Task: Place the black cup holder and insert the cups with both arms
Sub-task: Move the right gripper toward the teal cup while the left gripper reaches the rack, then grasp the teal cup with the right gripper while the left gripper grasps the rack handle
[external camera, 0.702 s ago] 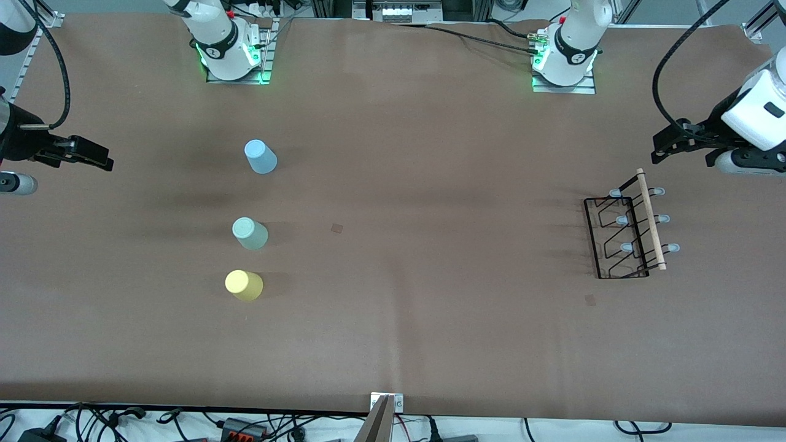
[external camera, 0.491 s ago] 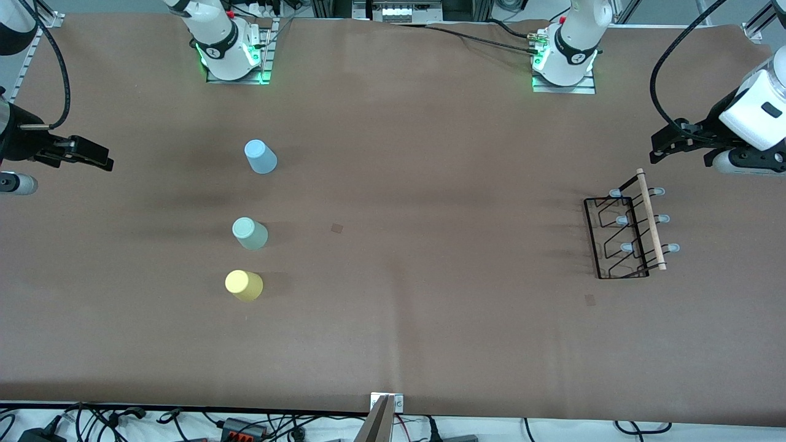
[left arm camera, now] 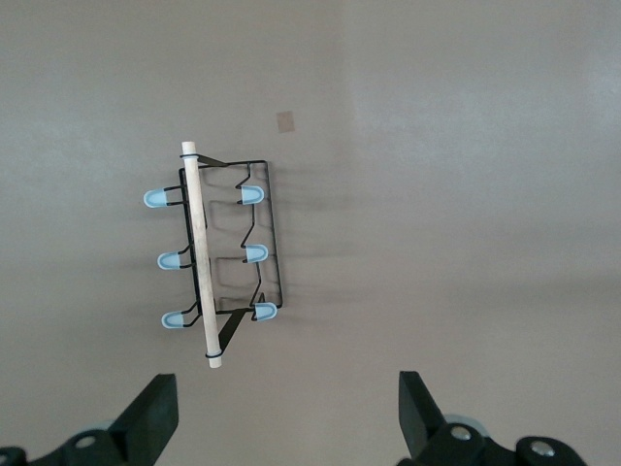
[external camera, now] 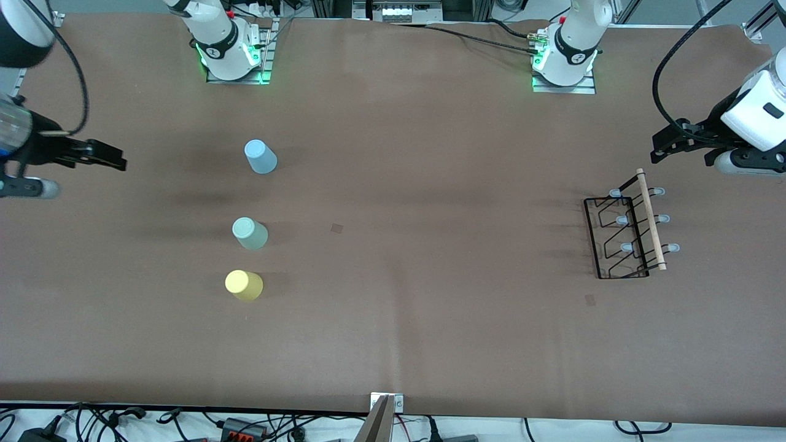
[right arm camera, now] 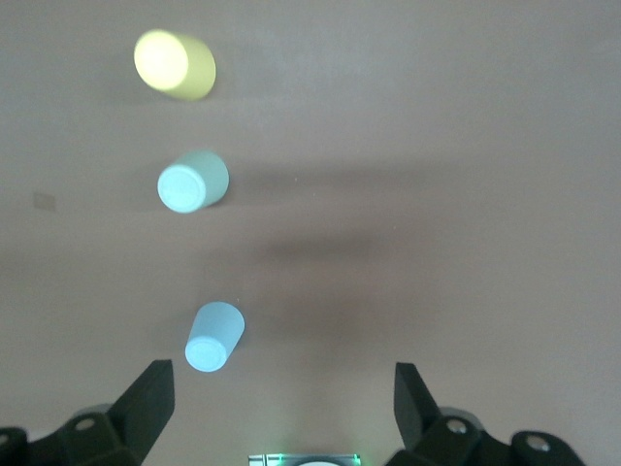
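front view: plain unlabelled cups [external camera: 250, 234], black cup holder [external camera: 626, 232]

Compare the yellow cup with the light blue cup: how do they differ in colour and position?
The yellow cup is yellow; the light blue cup is pale blue. The yellow cup stands nearest the front camera in the row, the light blue cup farthest, with the pale green cup between them. Both look the same size and tapered shape, stand upside down on the table, and are untouched.
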